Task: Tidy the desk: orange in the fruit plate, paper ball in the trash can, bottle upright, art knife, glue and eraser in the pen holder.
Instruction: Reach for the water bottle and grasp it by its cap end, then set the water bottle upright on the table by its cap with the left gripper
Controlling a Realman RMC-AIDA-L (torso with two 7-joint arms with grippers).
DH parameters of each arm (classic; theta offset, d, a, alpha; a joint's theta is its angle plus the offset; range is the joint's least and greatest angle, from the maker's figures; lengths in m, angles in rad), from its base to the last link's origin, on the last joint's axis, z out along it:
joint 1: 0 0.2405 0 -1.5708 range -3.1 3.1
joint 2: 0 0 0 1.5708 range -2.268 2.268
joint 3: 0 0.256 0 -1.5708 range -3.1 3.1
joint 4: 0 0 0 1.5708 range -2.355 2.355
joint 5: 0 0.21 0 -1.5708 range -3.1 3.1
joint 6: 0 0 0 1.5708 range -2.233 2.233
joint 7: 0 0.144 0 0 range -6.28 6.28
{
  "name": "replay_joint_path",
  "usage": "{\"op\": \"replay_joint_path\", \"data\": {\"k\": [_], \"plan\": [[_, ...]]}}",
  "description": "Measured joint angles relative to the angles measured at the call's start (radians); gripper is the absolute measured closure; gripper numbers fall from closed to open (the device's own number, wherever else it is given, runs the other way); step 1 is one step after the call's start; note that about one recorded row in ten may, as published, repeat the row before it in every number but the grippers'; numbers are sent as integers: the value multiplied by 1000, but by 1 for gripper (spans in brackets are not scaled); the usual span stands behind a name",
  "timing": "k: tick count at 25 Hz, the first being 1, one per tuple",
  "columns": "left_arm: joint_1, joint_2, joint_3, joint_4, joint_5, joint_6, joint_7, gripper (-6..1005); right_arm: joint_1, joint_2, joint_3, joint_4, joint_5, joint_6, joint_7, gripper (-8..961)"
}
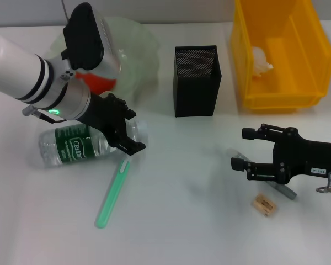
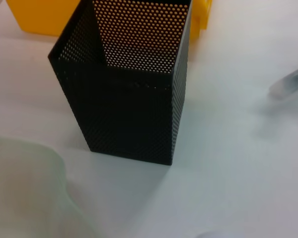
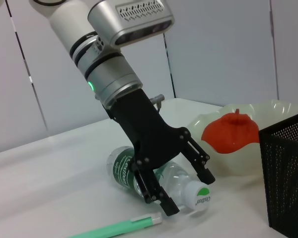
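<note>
The bottle (image 1: 77, 146) lies on its side at the left, cap (image 3: 199, 196) pointing to the middle. My left gripper (image 1: 129, 134) is open and low over it, one finger on each side of its neck, as the right wrist view (image 3: 187, 191) shows. The orange (image 1: 99, 83) sits in the fruit plate (image 1: 138, 49). The paper ball (image 1: 261, 61) lies in the trash can (image 1: 281, 94). The pen holder (image 1: 196, 83) stands at the middle back. The eraser (image 1: 264, 205) lies front right. My right gripper (image 1: 241, 149) is open and empty, just above a grey stick (image 1: 287, 191).
A long pale-green stick (image 1: 113, 190) lies on the table in front of the bottle. The left wrist view shows the pen holder (image 2: 134, 114) close up, with the trash can (image 2: 37, 17) behind it and the grey stick (image 2: 290, 84) beyond.
</note>
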Motion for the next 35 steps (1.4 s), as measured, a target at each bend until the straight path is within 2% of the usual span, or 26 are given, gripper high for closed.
{"op": "replay_joint_path", "data": {"k": [12, 17, 23, 29, 35], "plan": [[-2, 1, 33, 2, 1, -5, -1, 261, -5, 0, 1, 0, 3, -3, 0, 141], [-2, 1, 47, 4, 1, -12, -1, 497, -6, 0, 1, -1, 5, -6, 0, 142], [4, 0, 50, 25, -3, -12, -1, 526, -8, -1, 2, -1, 5, -8, 0, 142], [60, 8, 30, 128, -69, 29, 0, 552, -8, -2, 3, -2, 5, -8, 0, 142], [118, 10, -71, 218, -144, 105, 26, 552, -8, -2, 3, -5, 5, -8, 0, 142]]}}
